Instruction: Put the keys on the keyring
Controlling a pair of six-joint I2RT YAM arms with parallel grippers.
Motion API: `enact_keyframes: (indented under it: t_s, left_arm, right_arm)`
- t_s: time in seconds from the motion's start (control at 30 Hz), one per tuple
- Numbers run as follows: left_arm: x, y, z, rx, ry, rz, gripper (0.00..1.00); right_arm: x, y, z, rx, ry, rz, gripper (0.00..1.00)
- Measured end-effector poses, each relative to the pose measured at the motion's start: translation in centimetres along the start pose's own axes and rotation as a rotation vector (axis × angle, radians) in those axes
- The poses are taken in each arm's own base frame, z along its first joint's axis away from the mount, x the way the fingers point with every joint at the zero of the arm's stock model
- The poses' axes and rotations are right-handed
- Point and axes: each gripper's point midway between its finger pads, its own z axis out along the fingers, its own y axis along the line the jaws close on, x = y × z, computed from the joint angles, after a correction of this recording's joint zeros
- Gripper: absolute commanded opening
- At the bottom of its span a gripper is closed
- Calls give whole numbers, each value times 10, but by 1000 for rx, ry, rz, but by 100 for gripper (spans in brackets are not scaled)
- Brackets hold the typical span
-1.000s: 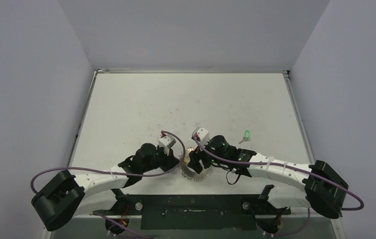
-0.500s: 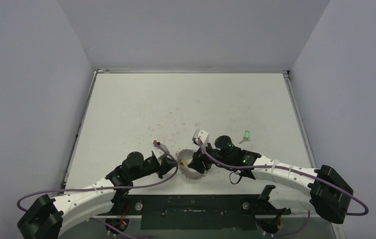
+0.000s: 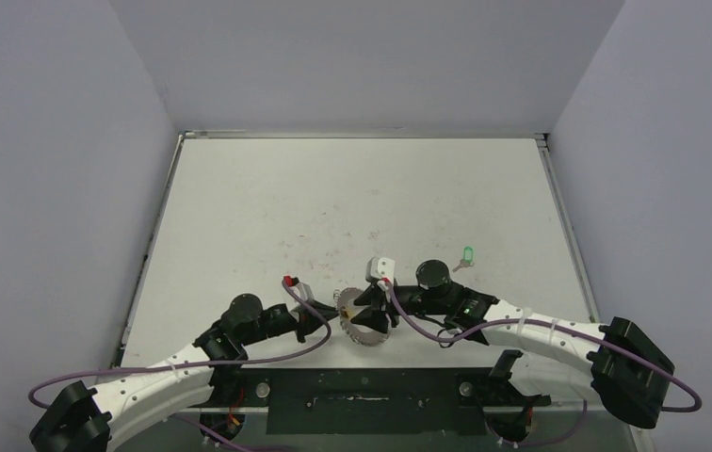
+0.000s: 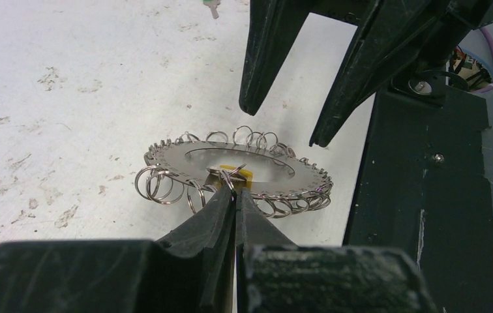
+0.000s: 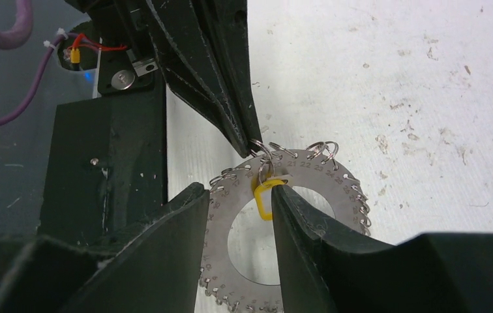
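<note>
Keyring (image 4: 179,154) work near the front edge of the table (image 3: 333,188): I am pinching one of the ring's small wire loops (image 5: 265,155) with my left pincer (image 4: 233,192), its fingers pressed tight together. The yellow-orange key (image 5: 263,195) is hanging at that same loop, over the ring's open centre. My right pincer (image 5: 239,190) is standing partly spread across the ring's rim. The key's plastic head is touching one finger with a gap showing to the other, so it is not gripping anything. Whether the key is fully threaded onto the loop I cannot tell. The green key (image 3: 467,254) is lying on the table well apart, beyond my right wrist. To do this step well, I am judging that the left pinch needs to be firm and motionless so the loop is not twisting. The right fingers should be closing on the flat of the plastic head only, clear of the neighbouring loops. They should then be feeding the key round the coil in small turns rather than pulling; a tug risks dragging the whole ring out of the left fingertips.
</note>
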Motion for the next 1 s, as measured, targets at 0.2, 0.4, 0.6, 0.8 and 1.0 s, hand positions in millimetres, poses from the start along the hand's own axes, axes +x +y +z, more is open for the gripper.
enact_keyframes:
  t_s: [0.2,0.4,0.6,0.8,1.0]
  left_arm:
    - [0,-5,0,29,-7,5,0]
    - [-4,-8,1,48,-24,12,0]
    - [-6,-11,1,61,-31,16,0]
    - [-6,-12,1,63,-29,15,0]
    - [-5,-11,1,62,-29,15,0]
  right_arm:
    - [-3,6,0,-47,-33,-92,51]
    - [-3,6,6,-67,-44,-148,51]
    - [16,2,16,-77,3,-163,48]
    - [30,-2,23,-82,36,-154,40]
    - [27,-3,27,-81,18,-166,29]
